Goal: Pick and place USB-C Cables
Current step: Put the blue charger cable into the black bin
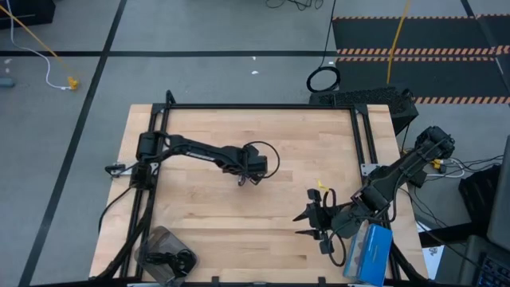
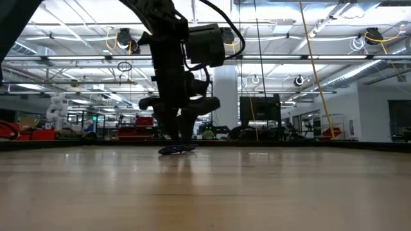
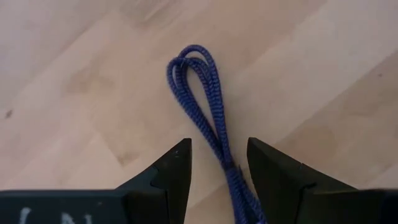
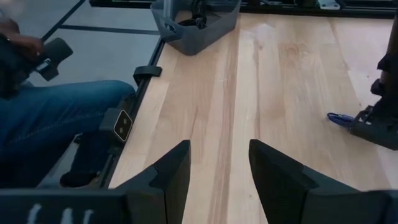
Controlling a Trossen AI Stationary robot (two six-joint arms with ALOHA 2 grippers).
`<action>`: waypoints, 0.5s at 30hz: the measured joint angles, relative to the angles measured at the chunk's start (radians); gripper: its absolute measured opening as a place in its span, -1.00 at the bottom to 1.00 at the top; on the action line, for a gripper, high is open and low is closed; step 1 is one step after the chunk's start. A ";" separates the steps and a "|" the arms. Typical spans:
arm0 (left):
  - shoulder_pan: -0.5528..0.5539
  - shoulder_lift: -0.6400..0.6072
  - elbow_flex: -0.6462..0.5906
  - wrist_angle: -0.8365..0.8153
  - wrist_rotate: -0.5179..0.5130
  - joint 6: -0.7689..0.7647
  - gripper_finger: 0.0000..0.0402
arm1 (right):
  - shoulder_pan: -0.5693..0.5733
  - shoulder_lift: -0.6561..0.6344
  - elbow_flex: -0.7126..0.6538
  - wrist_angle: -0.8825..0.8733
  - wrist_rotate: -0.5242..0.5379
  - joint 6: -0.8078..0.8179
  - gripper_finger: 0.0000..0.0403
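— Where is the purple-blue cable (image 3: 205,106) found?
— Flat on the table (image 1: 207,207), mid-surface, straddled by the left gripper's (image 3: 219,163) parted fingers, ungripped. The right gripper (image 4: 219,163) is held part open near the right edge.

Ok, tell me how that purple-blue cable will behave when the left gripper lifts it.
Probably floppy: the purple-blue cable is a thin braided strand folded into a loop, so its ends should droop. Likely light. The left gripper straddles it with open fingers; the braid may give decent grip.
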 joint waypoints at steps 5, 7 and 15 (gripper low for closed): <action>0.004 0.021 0.000 0.015 0.022 0.009 -0.21 | 0.000 0.000 0.000 -0.002 0.000 -0.003 -0.22; 0.007 0.034 0.000 0.016 0.025 0.023 -0.21 | 0.000 0.000 0.000 -0.002 0.000 -0.003 -0.22; 0.010 0.039 0.001 0.019 0.031 0.056 -0.21 | 0.000 0.000 0.000 -0.002 0.000 0.001 -0.22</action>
